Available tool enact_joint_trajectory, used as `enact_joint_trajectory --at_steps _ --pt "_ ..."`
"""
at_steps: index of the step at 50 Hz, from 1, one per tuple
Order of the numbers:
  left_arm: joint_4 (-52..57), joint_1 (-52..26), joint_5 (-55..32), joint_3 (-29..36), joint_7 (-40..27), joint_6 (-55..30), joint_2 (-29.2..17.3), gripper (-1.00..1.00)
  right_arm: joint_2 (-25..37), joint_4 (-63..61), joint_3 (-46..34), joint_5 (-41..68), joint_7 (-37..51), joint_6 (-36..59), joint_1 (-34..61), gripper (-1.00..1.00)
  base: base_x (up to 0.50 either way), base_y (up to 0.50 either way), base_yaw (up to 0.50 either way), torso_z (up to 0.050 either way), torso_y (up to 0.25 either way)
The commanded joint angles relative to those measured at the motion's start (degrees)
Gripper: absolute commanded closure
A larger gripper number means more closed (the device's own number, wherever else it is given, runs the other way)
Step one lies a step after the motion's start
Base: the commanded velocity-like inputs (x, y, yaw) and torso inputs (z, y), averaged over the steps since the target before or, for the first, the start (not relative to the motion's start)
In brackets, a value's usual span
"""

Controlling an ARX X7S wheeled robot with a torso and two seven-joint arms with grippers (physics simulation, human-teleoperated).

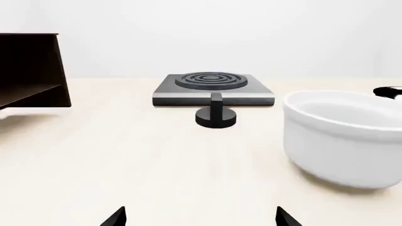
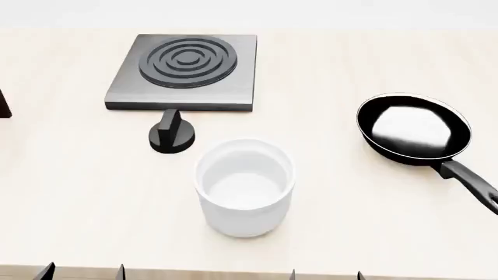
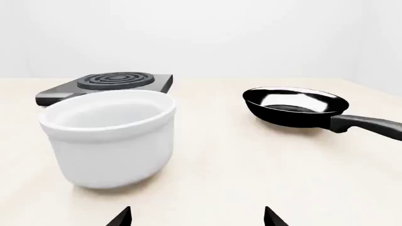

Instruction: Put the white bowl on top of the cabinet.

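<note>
The white bowl stands upright and empty on the pale table, near the front edge at the middle; it also fills the near side of both wrist views. The cabinet shows as a dark box with a side recess in the left wrist view, and only a sliver of it reaches the head view's left edge. My left gripper is open at the table's front edge, left of the bowl. My right gripper is open too, just right of the bowl. Neither touches anything.
A dark-grey stove plate with concentric rings lies behind the bowl, with a black knob in front of it. A black frying pan sits at the right, handle pointing toward the front right.
</note>
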Motion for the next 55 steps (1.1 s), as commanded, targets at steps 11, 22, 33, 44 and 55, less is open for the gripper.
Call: enact_joint_trajectory --at_steps 11,22,33,44,55 --pt "-0.2 -0.3 -1.7 3.2 -3.6 -1.2 -2.5 -1.0 2.4 0.6 -3.3 2.2 3.0 0.8 0.4 -1.0 0.0 0.0 0.0 0.0 0.0" --pt "1.8 0.1 2.7 3.7 -5.4 -2.2 -2.5 -1.0 2.1 -2.3 -1.1 5.2 2.7 3.4 -0.4 -1.0 0.0 0.0 0.0 0.0 0.0" --pt "26.5 11.3 3.4 -4.4 -14.4 -4.2 -3.5 -1.0 4.5 -29.3 -2.8 7.1 5.0 15.1 -3.3 -1.0 0.0 0.0 0.0 0.0 0.0" --pt "34.6 22.8 -5.0 -17.6 -25.2 3.4 -1.2 -1.0 5.5 -48.2 -1.3 12.5 8.3 26.6 -3.3 -1.0 0.0 0.0 0.0 0.0 0.0" --pt "33.2 31.4 -14.1 -22.8 -42.6 14.9 -0.8 -1.0 10.6 -60.0 -1.2 23.3 17.4 32.4 -1.3 -1.0 0.0 0.0 0.0 0.0 0.0"
